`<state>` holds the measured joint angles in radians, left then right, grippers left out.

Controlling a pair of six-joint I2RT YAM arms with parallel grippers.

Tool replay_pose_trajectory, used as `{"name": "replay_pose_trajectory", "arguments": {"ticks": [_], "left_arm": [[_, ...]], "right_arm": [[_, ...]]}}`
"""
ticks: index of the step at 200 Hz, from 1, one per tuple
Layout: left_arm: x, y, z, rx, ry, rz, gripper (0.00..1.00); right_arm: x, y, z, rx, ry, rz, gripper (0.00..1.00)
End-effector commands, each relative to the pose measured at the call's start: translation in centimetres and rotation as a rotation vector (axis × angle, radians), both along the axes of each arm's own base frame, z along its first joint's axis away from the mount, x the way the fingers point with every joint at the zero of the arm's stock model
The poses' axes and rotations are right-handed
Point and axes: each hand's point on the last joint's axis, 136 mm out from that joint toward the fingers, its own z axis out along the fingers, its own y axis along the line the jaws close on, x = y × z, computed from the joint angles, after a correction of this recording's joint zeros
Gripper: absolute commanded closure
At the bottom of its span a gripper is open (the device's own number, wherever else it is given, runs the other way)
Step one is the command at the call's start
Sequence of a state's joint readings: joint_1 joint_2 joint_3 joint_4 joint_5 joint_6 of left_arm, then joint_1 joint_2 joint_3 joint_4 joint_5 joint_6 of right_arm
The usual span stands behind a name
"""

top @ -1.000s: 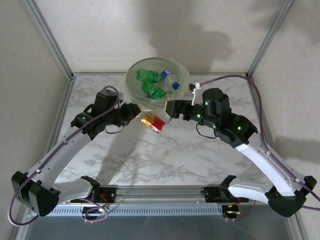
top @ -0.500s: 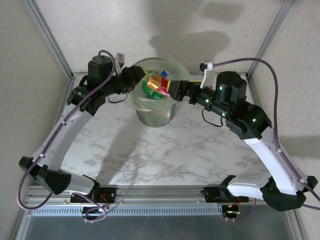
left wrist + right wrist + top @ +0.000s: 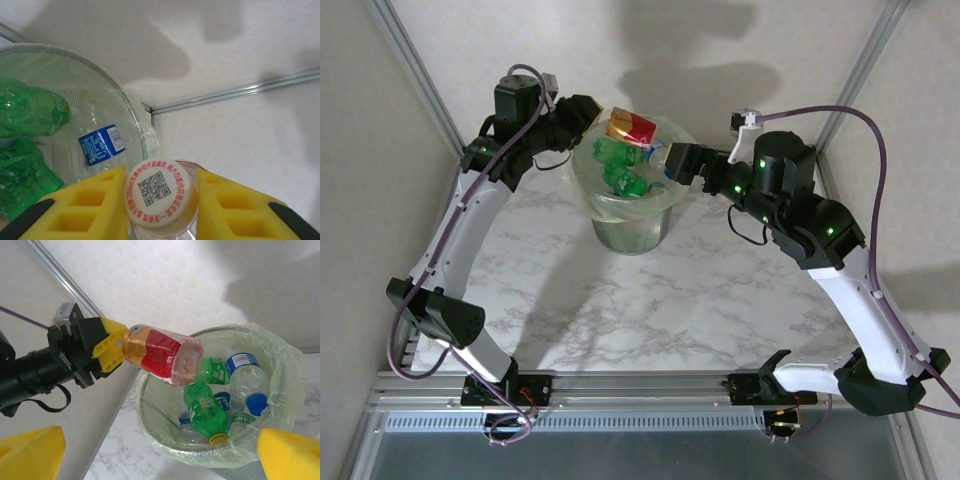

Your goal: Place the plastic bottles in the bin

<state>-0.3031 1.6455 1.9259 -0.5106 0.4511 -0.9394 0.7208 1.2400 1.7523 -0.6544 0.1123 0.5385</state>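
Looking down from the top, the round grey metal mesh bin [image 3: 630, 235] with the pale green bag liner folded over its rim stands at the back of the white marble table [image 3: 570, 300].

The left gripper [image 3: 588, 108] hangs just beyond the bin's far-left rim. Its yellow jaws are clamped tight on the cap end of a clear plastic bottle with a red and orange label [image 3: 630, 127]. The left wrist view looks straight at the bottle's pale cap [image 3: 159, 192], which has a QR code on it and sits squeezed between the two yellow fingers [image 3: 87, 205]. The bottle lies roughly level above the bin's far rim. Its base points out over the bin's opening, well clear of everything inside.

The right gripper [image 3: 673, 165] sits at the bin's right rim with its jaws spread as wide as they go and nothing in them. Its wrist view has one yellow finger [image 3: 30, 452] in each bottom corner, with the bin's opening between them.

Inside the bin lie crumpled green bottles [image 3: 205, 407], one showing a yellow cap. Next to them, toward the bin's right side, is a clear bottle with a blue label and cap [image 3: 246, 375]. I can't get an exact count of what's in there.
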Motion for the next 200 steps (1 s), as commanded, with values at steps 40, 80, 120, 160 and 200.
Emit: {"name": "replay_pose_trajectory", "arguments": {"ticks": [40,80,120,160,200], "left_arm": [[0.3,3.3,-1.2,0.084,0.042,0.035,0.87],[0.4,3.0,-3.3,0.066,0.080,0.024,0.88],[0.4,3.4,-3.5,0.088,0.089,0.034,0.87],[1.0,4.4,-5.6,0.139,0.135,0.085,0.43],[1.4,4.7,-4.7,0.139,0.107,0.108,0.28]], "right_arm": [[0.7,0.3,-0.4,0.008,-0.002,-0.003,0.01],[0.7,0.4,-1.6,0.006,0.023,-0.002,0.02],[1.0,0.6,-2.2,-0.002,0.029,-0.001,0.02],[0.7,0.4,-2.0,0.009,0.023,0.000,0.01],[0.5,0.4,-2.2,0.003,0.032,0.006,0.01]]}}
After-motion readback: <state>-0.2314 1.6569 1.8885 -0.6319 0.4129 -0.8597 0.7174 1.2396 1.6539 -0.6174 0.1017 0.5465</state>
